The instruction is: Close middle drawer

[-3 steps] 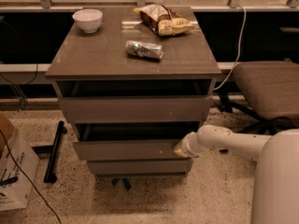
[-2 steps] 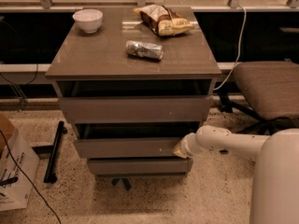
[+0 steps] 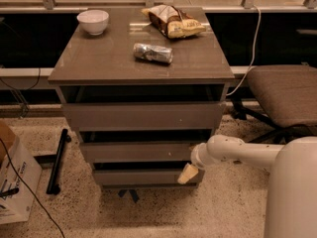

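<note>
The middle drawer [image 3: 138, 151] is the wide grey-brown front in the middle of the cabinet, with a tiny pale dot right of centre. It stands slightly out, with a dark gap above it. My gripper [image 3: 187, 173] is at the end of the white arm [image 3: 237, 152] that reaches in from the right. It sits just below the middle drawer's right end, in front of the right end of the bottom drawer [image 3: 143, 176]. The taller top drawer [image 3: 143, 115] also stands out a little.
On the cabinet top [image 3: 99, 58] are a white bowl [image 3: 93, 21], a crushed can [image 3: 153, 53] and a chip bag [image 3: 173, 21]. A padded chair [image 3: 285, 95] stands to the right. A cardboard box [image 3: 15, 182] and a black bar [image 3: 57, 160] are on the floor at left.
My gripper has opened wide, and a finger now hangs lower, in front of the bottom drawer. The middle drawer looks pushed in a little.
</note>
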Controlling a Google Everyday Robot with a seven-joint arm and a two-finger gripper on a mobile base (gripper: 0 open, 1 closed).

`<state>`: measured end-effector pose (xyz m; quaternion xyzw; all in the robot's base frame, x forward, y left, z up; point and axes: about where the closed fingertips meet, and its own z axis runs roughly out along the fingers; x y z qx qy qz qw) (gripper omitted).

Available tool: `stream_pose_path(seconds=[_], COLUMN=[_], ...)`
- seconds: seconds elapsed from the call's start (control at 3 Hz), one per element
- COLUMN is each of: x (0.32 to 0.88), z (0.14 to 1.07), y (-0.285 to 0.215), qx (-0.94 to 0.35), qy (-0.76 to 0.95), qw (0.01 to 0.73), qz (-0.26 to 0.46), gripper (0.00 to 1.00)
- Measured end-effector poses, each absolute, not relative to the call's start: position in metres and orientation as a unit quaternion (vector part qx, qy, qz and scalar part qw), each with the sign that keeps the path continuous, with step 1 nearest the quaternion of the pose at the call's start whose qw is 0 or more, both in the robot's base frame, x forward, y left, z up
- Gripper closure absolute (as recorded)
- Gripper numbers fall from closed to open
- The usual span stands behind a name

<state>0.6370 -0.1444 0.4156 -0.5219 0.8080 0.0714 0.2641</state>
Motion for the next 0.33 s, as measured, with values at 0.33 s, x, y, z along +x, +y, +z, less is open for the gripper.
stream_pose_path(seconds=[0.33], x=[0.6370], z=[0.4156], y=[-0.1444], qx=[-0.522], qy=[0.808], qw=[0.264], qz=[0.071], gripper=[0.00])
